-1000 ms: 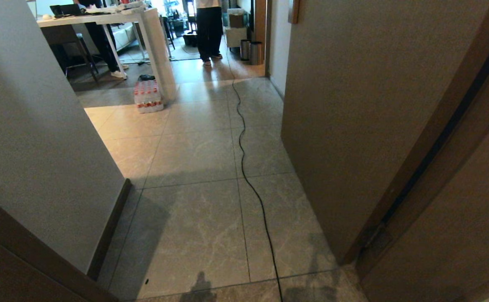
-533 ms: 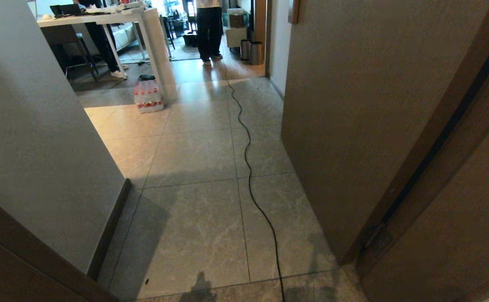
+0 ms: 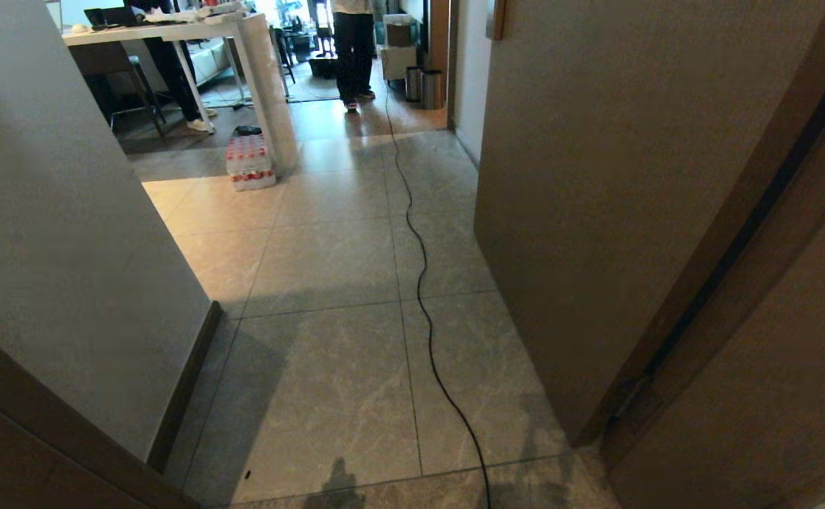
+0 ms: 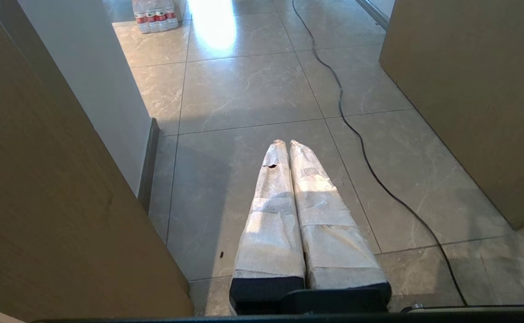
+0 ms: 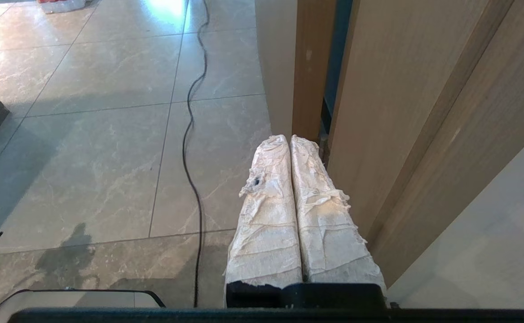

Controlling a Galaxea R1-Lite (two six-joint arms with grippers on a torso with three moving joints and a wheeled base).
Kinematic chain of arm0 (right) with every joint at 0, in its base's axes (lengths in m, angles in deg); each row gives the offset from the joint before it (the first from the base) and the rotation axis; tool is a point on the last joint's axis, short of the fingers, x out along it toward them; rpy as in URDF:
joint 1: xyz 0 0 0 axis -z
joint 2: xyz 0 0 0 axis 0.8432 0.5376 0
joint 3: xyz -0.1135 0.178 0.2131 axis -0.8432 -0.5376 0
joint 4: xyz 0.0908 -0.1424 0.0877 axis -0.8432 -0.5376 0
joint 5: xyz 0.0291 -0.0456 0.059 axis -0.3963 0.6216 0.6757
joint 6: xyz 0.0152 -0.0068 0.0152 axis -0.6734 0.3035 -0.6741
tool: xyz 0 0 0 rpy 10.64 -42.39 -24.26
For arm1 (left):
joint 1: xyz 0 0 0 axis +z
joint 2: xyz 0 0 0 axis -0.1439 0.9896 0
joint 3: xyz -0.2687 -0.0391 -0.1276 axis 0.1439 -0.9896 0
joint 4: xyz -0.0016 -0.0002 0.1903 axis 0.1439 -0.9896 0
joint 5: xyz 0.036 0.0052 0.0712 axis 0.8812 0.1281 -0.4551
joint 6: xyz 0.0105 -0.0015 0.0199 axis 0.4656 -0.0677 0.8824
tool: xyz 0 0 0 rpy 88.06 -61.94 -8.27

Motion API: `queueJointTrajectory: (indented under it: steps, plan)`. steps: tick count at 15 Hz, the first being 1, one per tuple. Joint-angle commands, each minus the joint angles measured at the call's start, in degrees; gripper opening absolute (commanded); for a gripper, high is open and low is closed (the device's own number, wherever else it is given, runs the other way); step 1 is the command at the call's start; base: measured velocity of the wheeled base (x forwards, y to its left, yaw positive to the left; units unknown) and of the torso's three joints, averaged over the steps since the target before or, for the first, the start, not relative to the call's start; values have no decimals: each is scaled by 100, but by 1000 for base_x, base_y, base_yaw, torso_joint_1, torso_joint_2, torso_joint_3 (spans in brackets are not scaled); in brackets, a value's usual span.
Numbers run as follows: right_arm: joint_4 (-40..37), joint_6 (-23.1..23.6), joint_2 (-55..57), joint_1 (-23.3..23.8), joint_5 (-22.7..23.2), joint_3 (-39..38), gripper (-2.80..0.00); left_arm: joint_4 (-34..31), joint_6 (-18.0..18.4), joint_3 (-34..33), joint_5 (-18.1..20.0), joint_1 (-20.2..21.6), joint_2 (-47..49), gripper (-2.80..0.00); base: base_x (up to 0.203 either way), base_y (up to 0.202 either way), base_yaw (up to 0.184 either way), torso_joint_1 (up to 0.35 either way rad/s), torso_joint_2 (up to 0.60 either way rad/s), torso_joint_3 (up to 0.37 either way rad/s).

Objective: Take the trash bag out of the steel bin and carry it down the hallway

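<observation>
you were at the start of the task: the hallway [image 3: 341, 339] lay ahead, and two steel bins [image 3: 423, 88] stood far off at its end by the right wall, near a person's legs [image 3: 353, 53]. no trash bag could be made out at that range (too small to tell). both arms were parked. the left gripper [image 4: 287, 143] and the right gripper [image 5: 288, 138] each had their wrapped fingers pressed together, holding nothing. you should have driven straight, keeping the base off the black cable [image 3: 419, 283]. only the wrist views showed the grippers; only the head view showed the bins.
</observation>
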Motion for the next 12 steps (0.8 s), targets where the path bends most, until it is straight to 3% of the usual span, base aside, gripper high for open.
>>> queueJointTrajectory:
  steps: [1, 12]
  plan:
    - [3, 5, 5, -2, 1, 0, -280, 3, 0, -62, -2, 0, 0, -280, 0, 0, 0, 0, 0, 0]
    - [3, 5, 5, -2, 1, 0, -280, 3, 0, -62, -2, 0, 0, -280, 0, 0, 0, 0, 0, 0]
